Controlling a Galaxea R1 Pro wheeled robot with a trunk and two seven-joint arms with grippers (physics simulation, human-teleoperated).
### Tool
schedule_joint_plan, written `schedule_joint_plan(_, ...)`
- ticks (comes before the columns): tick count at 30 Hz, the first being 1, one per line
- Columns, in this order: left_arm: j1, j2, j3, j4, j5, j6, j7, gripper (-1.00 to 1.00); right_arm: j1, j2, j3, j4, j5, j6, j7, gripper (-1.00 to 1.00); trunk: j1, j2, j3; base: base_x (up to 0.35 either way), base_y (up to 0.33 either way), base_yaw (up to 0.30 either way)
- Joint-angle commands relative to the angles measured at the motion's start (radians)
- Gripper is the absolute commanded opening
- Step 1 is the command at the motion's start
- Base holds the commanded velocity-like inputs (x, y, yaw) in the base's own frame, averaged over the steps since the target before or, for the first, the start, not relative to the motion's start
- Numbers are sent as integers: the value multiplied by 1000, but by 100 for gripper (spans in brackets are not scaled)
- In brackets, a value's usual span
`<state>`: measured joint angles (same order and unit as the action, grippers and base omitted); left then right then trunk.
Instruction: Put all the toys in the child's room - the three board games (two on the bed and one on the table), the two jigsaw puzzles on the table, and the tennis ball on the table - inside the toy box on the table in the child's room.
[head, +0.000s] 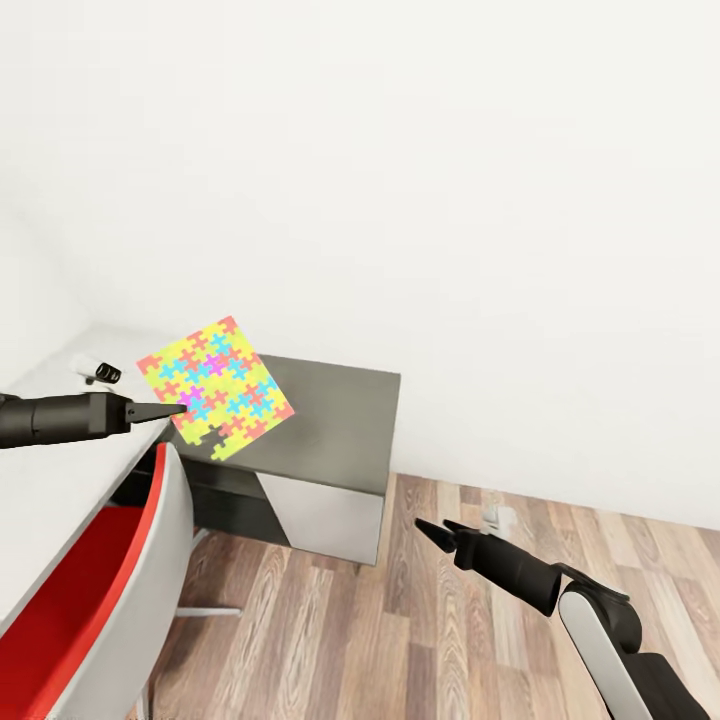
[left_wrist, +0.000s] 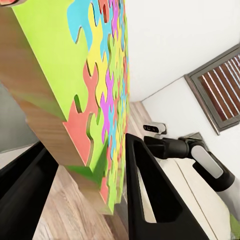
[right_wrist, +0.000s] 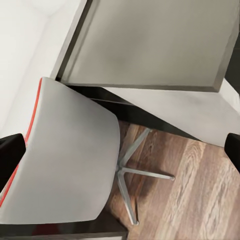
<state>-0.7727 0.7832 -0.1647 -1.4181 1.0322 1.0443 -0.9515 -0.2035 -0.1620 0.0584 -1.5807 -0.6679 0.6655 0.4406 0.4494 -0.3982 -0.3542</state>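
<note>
Head view shows the white wall, the wood floor (head: 470, 600), the dark-topped cabinet (head: 330, 420), the pale table (head: 50, 480) at my left with the red chair (head: 90, 590) tucked against it, and, smallest, one jigsaw puzzle (head: 215, 385) clenched by its edge in my left gripper (head: 180, 408), held tilted in the air over the gap between table and cabinet. My right gripper (head: 432, 530) hangs released and empty above the floor. I judge this the carrying step: the toy box is not in sight, so next I must turn to find it and bring the puzzle over its rim before letting go.
</note>
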Motion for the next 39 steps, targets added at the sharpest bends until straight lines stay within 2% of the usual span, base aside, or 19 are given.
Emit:
schedule_joint_plan(1,-2,1,-2,1,0,3,-4,-100,-1,-1,0,-1,-4,5,0,100,1,-2,0,0,0,186)
schedule_joint_plan(9,-2,5,-1,1,-1,3,-39,-100,-1,0,-1,-1,-4,5,0,100,1,-2,11,9,-41,186)
schedule_joint_plan(14,-2,28,2,0,-2,3,-42,-100,-1,-1,-5,-1,-4,6,4,100,1,-2,17,5,-11,186)
schedule_joint_plan(17,-3,53,6,0,-2,3,-42,-100,-5,-2,-8,-1,-4,10,8,100,1,-2,22,1,-2,186)
schedule_joint_plan(19,-4,85,17,-2,-1,3,-44,-100,-22,-2,-10,-1,-4,21,9,100,1,-2,24,0,-1,186)
schedule_joint_plan(21,-4,116,26,-6,1,3,-51,-100,-60,-3,-11,-1,-4,61,7,100,1,-2,27,0,0,186)
schedule_joint_plan(22,-5,123,28,-6,2,3,-53,-100,-73,-3,-11,-1,-4,78,6,100,1,-2,28,0,0,186)
schedule_joint_plan(27,-5,179,34,-9,9,3,-73,-100,-225,6,-10,-1,-4,240,-8,100,1,-2,35,0,0,186)
schedule_joint_plan(29,-5,209,42,-10,11,3,-85,-100,-302,12,-5,0,-4,312,-44,100,1,-2,38,0,0,186)
schedule_joint_plan(34,-5,260,52,-10,12,3,-122,-100,-411,23,0,1,-11,378,-140,100,1,-2,45,0,0,186)
schedule_joint_plan(39,-5,305,54,-10,13,3,-158,-100,-447,36,1,2,-15,382,-166,100,1,-2,52,0,0,186)
